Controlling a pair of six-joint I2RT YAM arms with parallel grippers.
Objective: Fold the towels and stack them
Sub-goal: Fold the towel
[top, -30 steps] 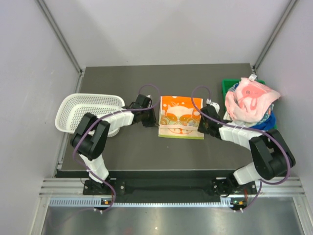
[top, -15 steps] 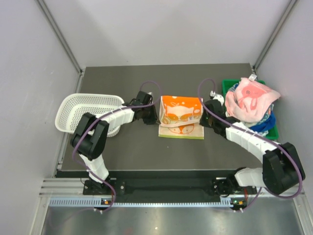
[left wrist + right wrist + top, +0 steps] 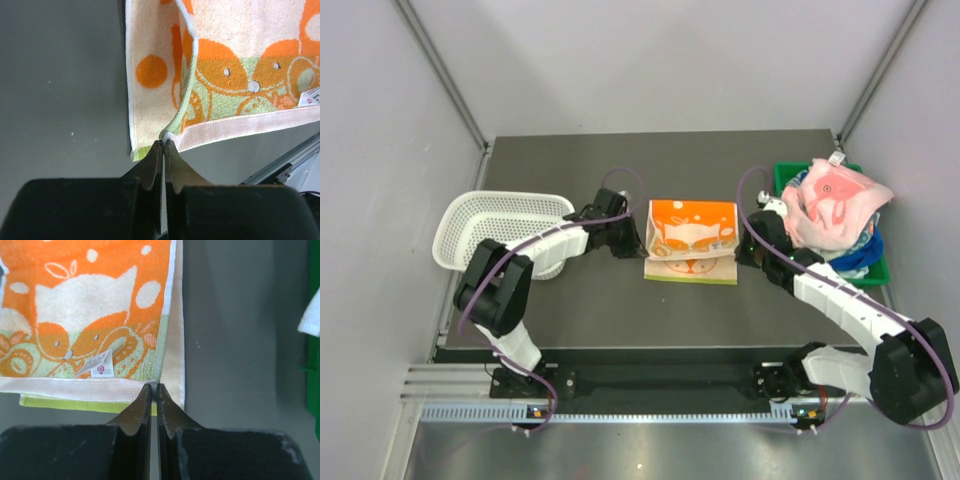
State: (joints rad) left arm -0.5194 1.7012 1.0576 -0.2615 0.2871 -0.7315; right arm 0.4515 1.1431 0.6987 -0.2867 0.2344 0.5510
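Two grippers, one cloth. The left gripper [image 3: 163,145] is pinched tight on the left corner of the orange towel [image 3: 690,240], fingertips closed on the white hem. The right gripper [image 3: 154,387] is clamped the same way on the towel's right corner.

The towel sits mid-table, between the two arms. Its hemmed edge is held up by both corners, and this raised layer hangs over a lower layer that lies flat on the table [image 3: 610,310]. A green-edged strip of the lower layer shows at the near side. The raised layer shows an orange and cream animal print with a small label [image 3: 97,365] near the hem.

The basket [image 3: 500,228] is at the left table edge, well apart from the towel, with the left arm passing just beside it. The bin [image 3: 782,182] is at the right edge, near the right gripper. It holds a heap - a pink towel [image 3: 830,205] bunched on top and a blue towel [image 3: 860,255] poking out under it at the near side. Other cloths in the heap are too hidden to tell.
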